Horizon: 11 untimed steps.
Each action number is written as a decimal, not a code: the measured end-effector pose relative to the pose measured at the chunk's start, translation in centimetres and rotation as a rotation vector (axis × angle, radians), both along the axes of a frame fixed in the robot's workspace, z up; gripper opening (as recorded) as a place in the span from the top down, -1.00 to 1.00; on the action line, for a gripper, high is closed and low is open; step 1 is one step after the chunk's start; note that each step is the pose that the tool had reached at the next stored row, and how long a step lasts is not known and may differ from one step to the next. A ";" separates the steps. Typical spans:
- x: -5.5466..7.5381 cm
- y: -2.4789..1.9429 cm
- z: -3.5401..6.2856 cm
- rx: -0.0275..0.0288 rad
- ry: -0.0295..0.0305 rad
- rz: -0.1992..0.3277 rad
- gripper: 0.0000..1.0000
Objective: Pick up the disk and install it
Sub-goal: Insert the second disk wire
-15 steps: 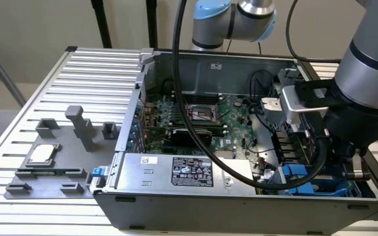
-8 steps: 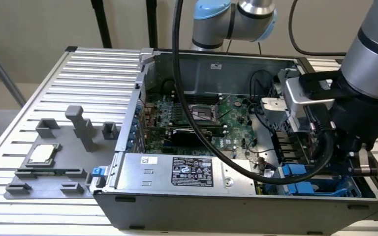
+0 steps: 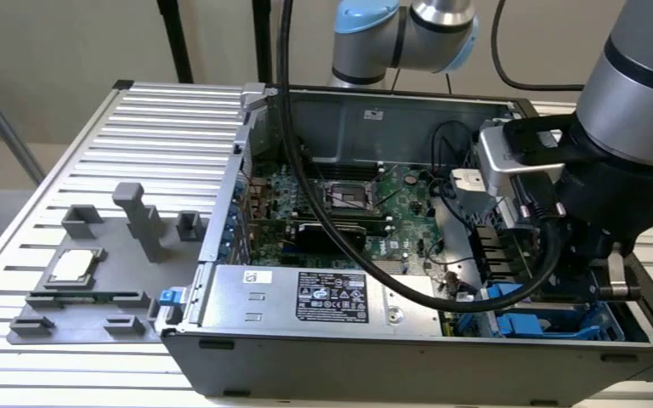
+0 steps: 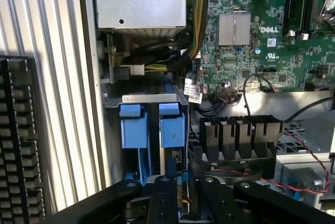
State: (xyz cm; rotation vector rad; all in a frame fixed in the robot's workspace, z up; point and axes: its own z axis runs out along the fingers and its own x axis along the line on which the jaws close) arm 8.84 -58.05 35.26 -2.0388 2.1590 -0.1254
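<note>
Two blue-framed carriers are sitting side by side in the drive bay (image 4: 149,98) of the computer case (image 3: 417,357), and we are judging the one nearer the motherboard (image 4: 261,46) to be the disk (image 4: 171,130). The gripper (image 4: 180,182) is hanging directly above that disk, fingers (image 4: 163,198) reaching down at its end; we cannot tell whether they are clamping it. We are rating the pick-up as done and the disk largely inserted; final seating is remaining unconfirmed.

The disk (image 4: 172,130) sits in glossy blue plastic. The case (image 3: 417,357) is matt grey metal. The table (image 3: 156,127) is ribbed, brushed metal.
</note>
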 end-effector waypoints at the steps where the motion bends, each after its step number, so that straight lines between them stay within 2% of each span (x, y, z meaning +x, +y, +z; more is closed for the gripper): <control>1: -0.1 0.00 0.01 -0.0001 0.0012 0.000 -1.00; 11: -0.3 0.00 0.00 0.0001 0.0020 0.000 -1.00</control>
